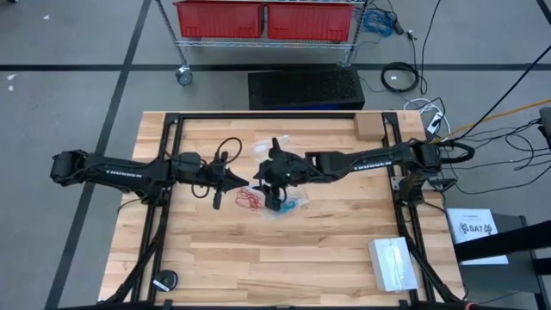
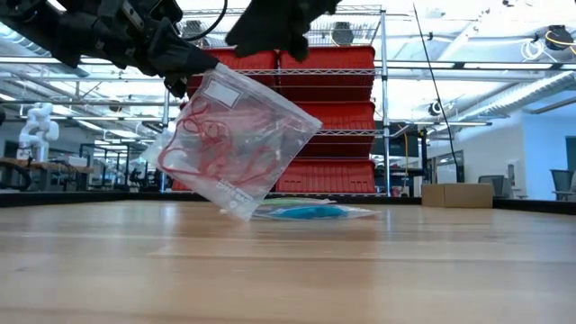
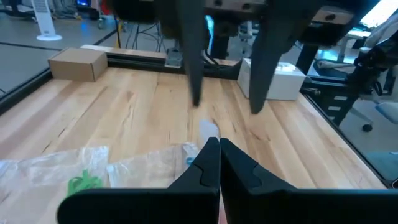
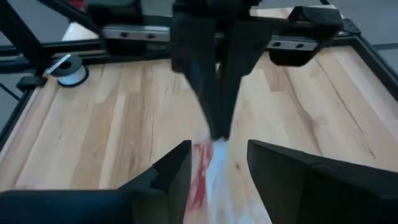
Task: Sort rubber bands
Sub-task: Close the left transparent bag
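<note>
The red rubber bands [image 2: 211, 148] sit inside a clear plastic bag [image 2: 270, 135] that my left gripper [image 2: 193, 65] is shut on. Seen from above, this gripper [image 1: 244, 186] is at mid-table with the red bands [image 1: 250, 201] just beneath it. My right gripper [image 4: 217, 152] is open; it [image 1: 275, 196] hovers close by with the bag between its fingers. A bag with the blue bands [image 2: 306, 211] lies flat on the table behind. The green bands [image 3: 84, 182] lie in another clear bag toward the far side. My left gripper pinches the clear bag by its upper edge [image 2: 205, 76] between both shut fingers, coming from the table's left and slanting down. The bag hangs tilted below the fingers with the red bands inside. Its lower corner [image 2: 236, 213] reaches down to the table top.
A cardboard box [image 1: 368, 127] stands at the far right of the table and a white box [image 1: 394, 263] at the near right. A black roll [image 1: 164, 280] lies near the left front corner. Red bins [image 1: 263, 19] on a wire cart stand beyond the far edge.
</note>
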You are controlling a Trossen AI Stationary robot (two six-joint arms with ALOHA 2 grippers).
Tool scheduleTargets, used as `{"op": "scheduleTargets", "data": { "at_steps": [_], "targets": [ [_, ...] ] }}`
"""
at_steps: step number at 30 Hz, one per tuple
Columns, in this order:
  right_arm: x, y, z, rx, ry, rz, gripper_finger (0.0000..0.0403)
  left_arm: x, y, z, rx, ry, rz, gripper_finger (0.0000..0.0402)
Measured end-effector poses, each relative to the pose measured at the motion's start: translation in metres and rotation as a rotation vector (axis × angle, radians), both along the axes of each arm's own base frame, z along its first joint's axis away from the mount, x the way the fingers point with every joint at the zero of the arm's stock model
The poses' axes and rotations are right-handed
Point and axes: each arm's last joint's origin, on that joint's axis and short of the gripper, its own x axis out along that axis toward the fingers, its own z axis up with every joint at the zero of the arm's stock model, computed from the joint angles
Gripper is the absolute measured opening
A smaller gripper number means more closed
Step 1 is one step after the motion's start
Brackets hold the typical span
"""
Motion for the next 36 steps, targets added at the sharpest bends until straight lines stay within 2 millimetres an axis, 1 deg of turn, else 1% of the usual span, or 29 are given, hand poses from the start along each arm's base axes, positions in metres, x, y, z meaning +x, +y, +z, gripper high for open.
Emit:
{"op": "scheduleTargets", "data": {
  "at_steps": [2, 5, 13, 15, 22, 25, 30, 32, 36],
  "targets": [
    [0.003, -0.004, -0.005, 0.003, 0.005, 0.004, 0.0145, 0.0, 0.0, 0.0, 0.0, 0.0, 0.0, 0.0],
    [0.004, -0.009, -0.007, 0.009, 0.007, 0.021, 0.0136, 0.0, 0.0, 0.0, -0.001, 0.001, 0.001, 0.0],
    [0.008, -0.011, -0.011, 0.019, 0.0, 0.035, 0.0104, 0.0, 0.0, 0.0, 0.0, -0.003, 0.001, 0.0],
    [0.009, -0.011, -0.016, 0.026, 0.018, 0.03, 0.01, 0.0, 0.0, 0.0, 0.0, -0.003, 0.001, 0.0],
    [0.014, -0.012, -0.021, 0.027, 0.015, 0.029, 0.0094, 0.0, 0.0, 0.0, 0.0, -0.002, 0.002, 0.0],
    [0.014, -0.013, -0.021, 0.026, 0.013, 0.027, 0.0075, 0.0, 0.0, 0.0, 0.0, -0.002, 0.002, 0.0],
    [0.013, -0.013, -0.022, 0.019, 0.023, 0.03, 0.0015, 0.0, 0.0, 0.0, 0.002, -0.001, 0.01, 0.0],
    [0.013, -0.013, -0.022, 0.015, 0.028, 0.031, 0.0009, 0.0, 0.0, 0.0, 0.001, 0.002, 0.01, 0.0],
    [0.011, -0.013, -0.024, 0.013, 0.057, 0.026, 0.0013, 0.0, 0.001, 0.0, 0.005, 0.003, 0.019, 0.0]
  ]
}}
